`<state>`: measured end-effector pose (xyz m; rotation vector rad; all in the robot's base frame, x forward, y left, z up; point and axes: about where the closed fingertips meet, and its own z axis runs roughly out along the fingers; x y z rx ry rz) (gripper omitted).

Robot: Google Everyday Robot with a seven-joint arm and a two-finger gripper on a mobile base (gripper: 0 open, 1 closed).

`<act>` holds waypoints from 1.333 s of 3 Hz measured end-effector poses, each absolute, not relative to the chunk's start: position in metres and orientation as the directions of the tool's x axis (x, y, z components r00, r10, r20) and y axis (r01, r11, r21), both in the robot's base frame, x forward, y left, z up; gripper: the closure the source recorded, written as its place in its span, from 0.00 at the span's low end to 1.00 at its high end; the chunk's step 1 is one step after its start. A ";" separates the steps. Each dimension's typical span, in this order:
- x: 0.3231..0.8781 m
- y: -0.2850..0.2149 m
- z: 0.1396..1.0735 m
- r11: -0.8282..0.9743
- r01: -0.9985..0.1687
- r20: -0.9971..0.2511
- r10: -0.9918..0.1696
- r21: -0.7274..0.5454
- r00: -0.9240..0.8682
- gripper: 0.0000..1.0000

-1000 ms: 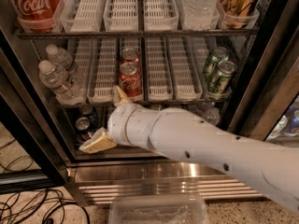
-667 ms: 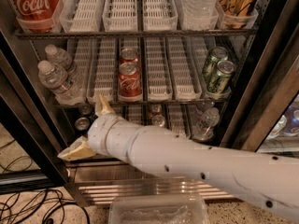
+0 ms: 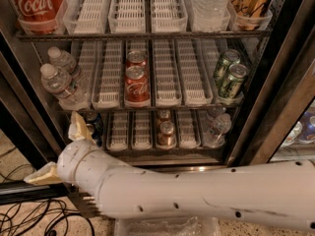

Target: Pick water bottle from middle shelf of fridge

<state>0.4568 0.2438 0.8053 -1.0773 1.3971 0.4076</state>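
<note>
Gripper [image 3: 53, 149]: I see it low at the left, in front of the fridge's [image 3: 248, 127] bottom corner, below the middle shelf [image 3: 165, 73].
Opening: its two tan fingers [image 3: 78, 128] are spread wide, one pointing up, the other out to the left.
Hold: nothing sits between the fingers. The upper tip overlaps the left end of the lowest shelf; I cannot tell whether it touches anything there.
Water bottle [image 3: 60, 85]: it stands upright at the front left of the middle shelf, above the gripper and apart from it.
Second bottle [image 3: 65, 62]: it stands just behind the first.
Shelf neighbours: two Coca-Cola cans [image 3: 137, 82] stand mid-shelf and two green cans [image 3: 229, 80] at the right.
Arm [image 3: 197, 195]: white, crossing the lower view from the right.
</note>
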 end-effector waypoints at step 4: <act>0.526 0.154 0.847 0.872 -0.361 -0.942 -0.279 -0.330 0.187 0.00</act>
